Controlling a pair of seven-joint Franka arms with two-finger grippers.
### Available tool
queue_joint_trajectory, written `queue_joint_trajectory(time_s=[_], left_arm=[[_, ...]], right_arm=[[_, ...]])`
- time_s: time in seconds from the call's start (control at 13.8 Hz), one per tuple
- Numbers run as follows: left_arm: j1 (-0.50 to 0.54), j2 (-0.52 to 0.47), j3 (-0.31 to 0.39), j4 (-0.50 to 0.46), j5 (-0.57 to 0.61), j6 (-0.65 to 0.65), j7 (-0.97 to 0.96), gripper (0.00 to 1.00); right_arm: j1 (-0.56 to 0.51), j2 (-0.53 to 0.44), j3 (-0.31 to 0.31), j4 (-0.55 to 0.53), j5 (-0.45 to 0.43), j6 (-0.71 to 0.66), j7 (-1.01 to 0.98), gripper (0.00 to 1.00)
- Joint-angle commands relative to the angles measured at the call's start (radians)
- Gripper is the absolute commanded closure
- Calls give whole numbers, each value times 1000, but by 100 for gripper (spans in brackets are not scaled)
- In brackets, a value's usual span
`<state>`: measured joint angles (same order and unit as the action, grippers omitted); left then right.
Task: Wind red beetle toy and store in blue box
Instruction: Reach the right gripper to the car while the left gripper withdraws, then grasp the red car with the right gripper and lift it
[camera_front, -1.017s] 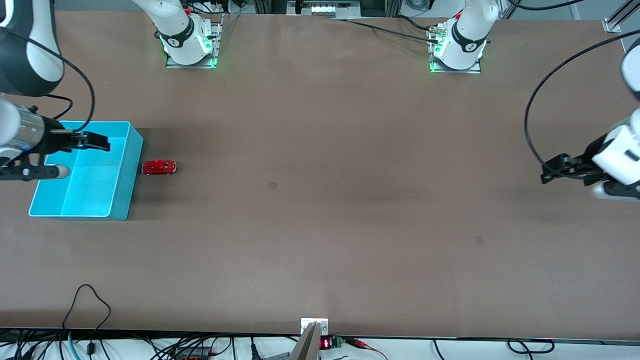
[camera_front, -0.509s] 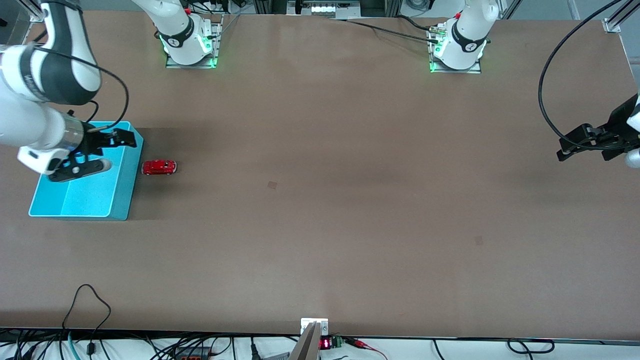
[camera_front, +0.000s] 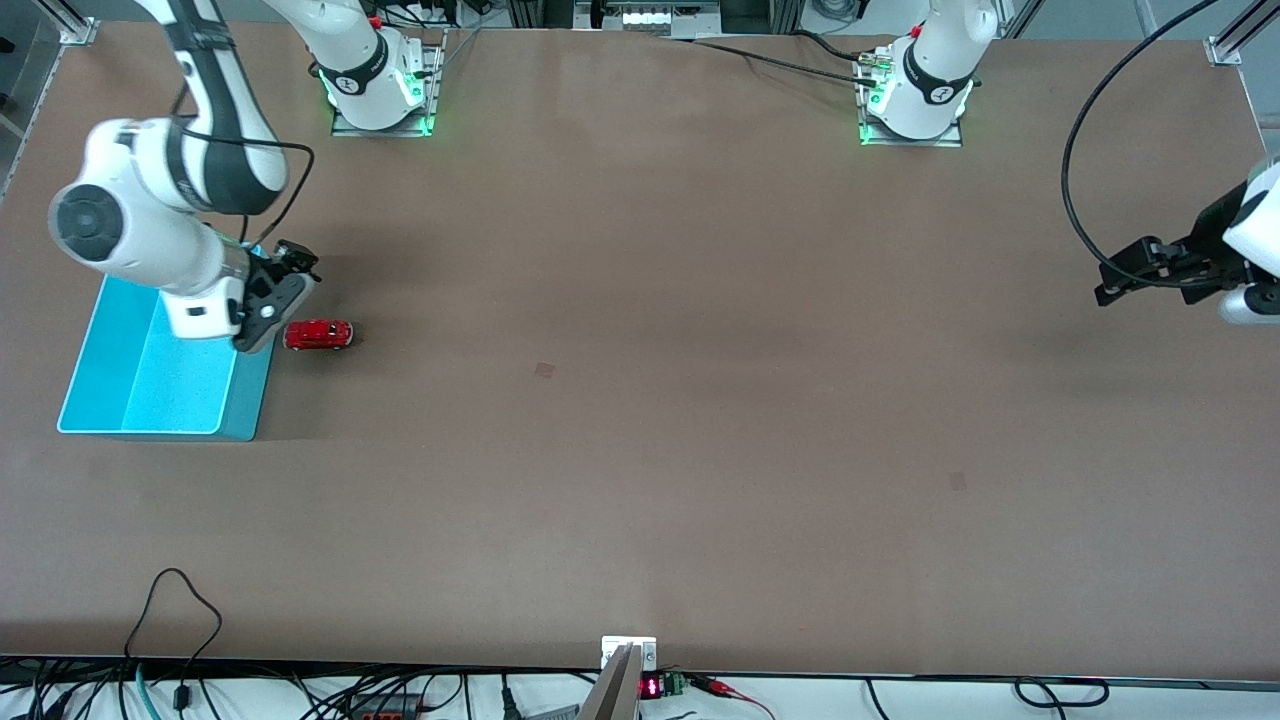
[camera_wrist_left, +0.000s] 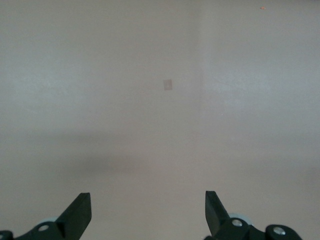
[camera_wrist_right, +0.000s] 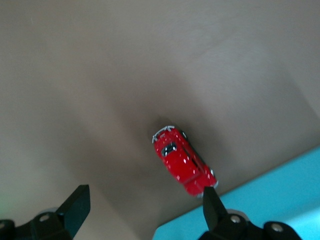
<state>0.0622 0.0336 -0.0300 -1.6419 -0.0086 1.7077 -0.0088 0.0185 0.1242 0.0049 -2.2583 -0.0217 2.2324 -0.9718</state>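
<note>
Red beetle toy (camera_front: 318, 334) sits on the plain brown table (camera_front: 640, 420), just beside the blue box (camera_front: 160, 390) at the right arm's end, apart from its wall. Cables trail along the table edge nearest the front camera. The right gripper (camera_front: 290, 262) hangs over the box corner beside the toy, jaws spread wide and empty. The left gripper (camera_front: 1128, 272) hovers over bare tabletop at the left arm's end, jaws likewise wide, holding nothing.
</note>
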Motion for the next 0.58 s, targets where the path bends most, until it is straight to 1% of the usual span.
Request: queue_joint_trajectory(time_s=[0.0,0.07,0.29,0.51], left_arm=[[-5,-35,4,-30,-11,-22,4,0],[-7,-29,2,-20,-11,-51,6,0],[-13,28,2,42,-14,-59,-25,0],[-16,26,2,47,-13,-60,-30,0]], right_arm=[[-8,4,4,-78,-55,126,-135,0],[-11,17,4,-95,-67,168,-174,0],[-40,67,4,-177,-69,369,-327,0],[-74,135,4,-178,-69,459,-438,0]])
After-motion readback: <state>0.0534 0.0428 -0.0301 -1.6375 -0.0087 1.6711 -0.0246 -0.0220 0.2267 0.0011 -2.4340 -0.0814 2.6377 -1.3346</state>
